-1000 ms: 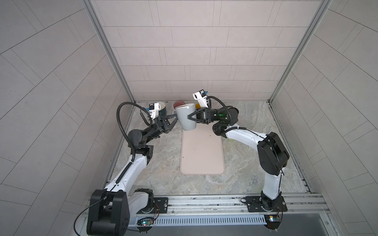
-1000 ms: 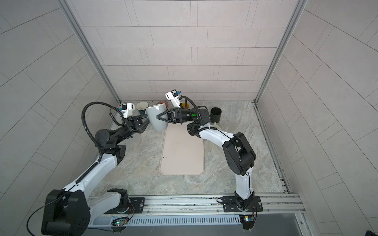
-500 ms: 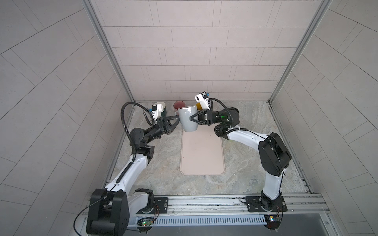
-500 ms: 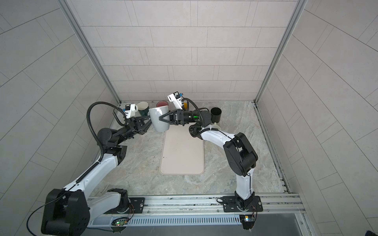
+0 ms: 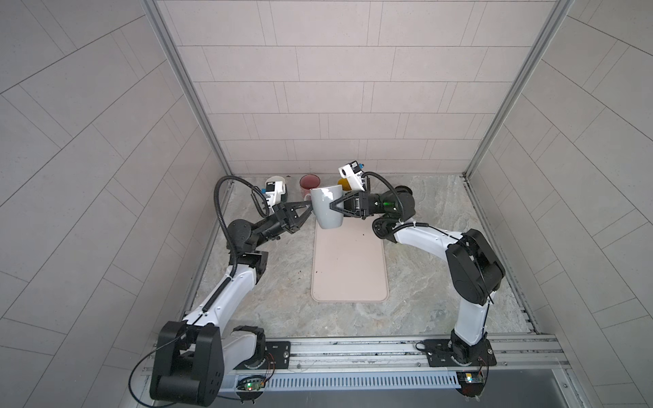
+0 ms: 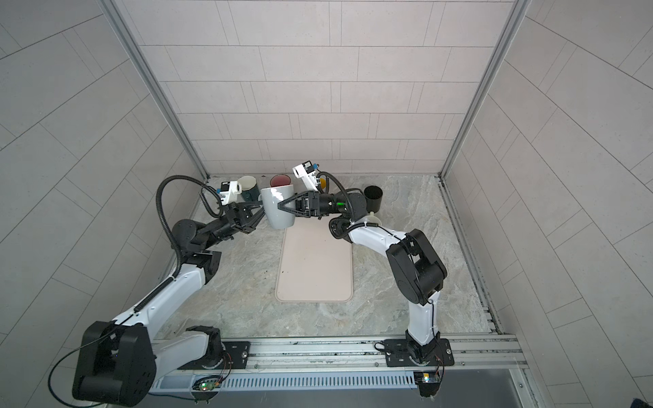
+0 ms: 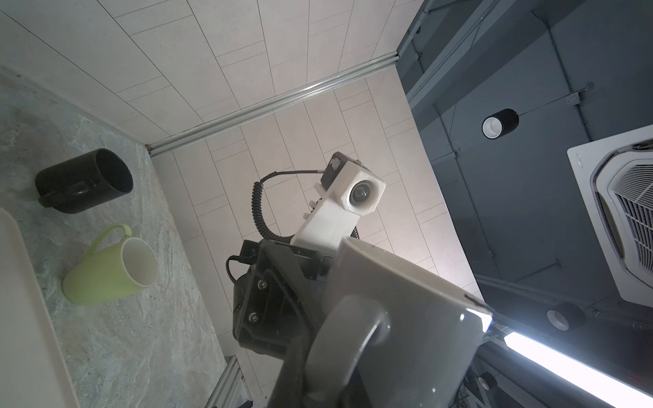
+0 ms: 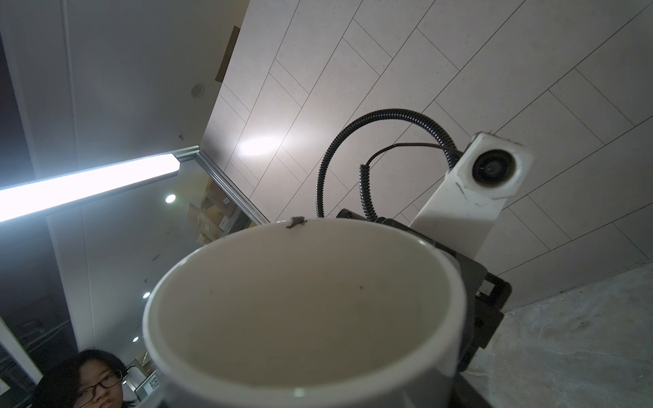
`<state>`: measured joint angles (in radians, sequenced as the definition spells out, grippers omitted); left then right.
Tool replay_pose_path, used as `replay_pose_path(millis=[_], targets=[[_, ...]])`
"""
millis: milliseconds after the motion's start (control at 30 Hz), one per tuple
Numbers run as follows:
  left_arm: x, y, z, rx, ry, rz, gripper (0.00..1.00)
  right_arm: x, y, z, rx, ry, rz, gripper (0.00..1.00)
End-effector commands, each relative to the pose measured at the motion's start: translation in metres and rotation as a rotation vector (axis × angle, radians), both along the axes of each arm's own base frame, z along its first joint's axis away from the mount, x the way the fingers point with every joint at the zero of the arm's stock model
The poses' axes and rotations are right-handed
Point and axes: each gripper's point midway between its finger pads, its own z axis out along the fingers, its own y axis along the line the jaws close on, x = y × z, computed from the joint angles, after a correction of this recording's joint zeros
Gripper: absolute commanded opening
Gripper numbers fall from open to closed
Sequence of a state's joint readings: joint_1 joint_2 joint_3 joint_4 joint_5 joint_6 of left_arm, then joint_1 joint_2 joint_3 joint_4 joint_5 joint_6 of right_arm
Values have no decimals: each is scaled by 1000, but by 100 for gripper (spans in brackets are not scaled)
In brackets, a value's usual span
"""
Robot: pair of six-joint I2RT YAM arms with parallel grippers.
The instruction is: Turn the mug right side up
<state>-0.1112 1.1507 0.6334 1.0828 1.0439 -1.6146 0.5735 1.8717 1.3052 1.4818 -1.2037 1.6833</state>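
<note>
Above the far end of the beige rubber mat (image 5: 348, 275), the grey ceramic mug (image 5: 327, 208) hangs in the air between the two arms, clear of the marble-patterned tabletop (image 5: 275, 282). From where I stand it is mouth up and leaning only a little. The right wrist view looks straight into the grey ceramic mug (image 8: 304, 311) and its pale inside.

The left gripper (image 5: 308, 209) comes in from the left, its jaws pinched together on the mug's loop handle (image 7: 353, 335). The right gripper (image 5: 335, 204) reaches in from the opposite side, its jaws spread wide and clamped round the mug's body just below the rim.

Other cups stand along the back wall. A dark red mug (image 5: 310, 182) is just behind the held one, and a black mug (image 6: 374, 197) is further to the right. A lime-green mug (image 7: 109, 272) sits near the black one, both upright on the stone beside the mat.
</note>
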Motion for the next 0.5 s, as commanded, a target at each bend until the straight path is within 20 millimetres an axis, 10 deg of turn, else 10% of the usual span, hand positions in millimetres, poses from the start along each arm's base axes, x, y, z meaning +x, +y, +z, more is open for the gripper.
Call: replay_pose_path(millis=[0, 467], targets=[[-39, 5, 65, -35, -339, 5, 0, 32, -16, -25, -62, 119, -58, 58], [-33, 4, 61, -34, -322, 6, 0, 48, -28, -61, -109, 200, -96, 63]])
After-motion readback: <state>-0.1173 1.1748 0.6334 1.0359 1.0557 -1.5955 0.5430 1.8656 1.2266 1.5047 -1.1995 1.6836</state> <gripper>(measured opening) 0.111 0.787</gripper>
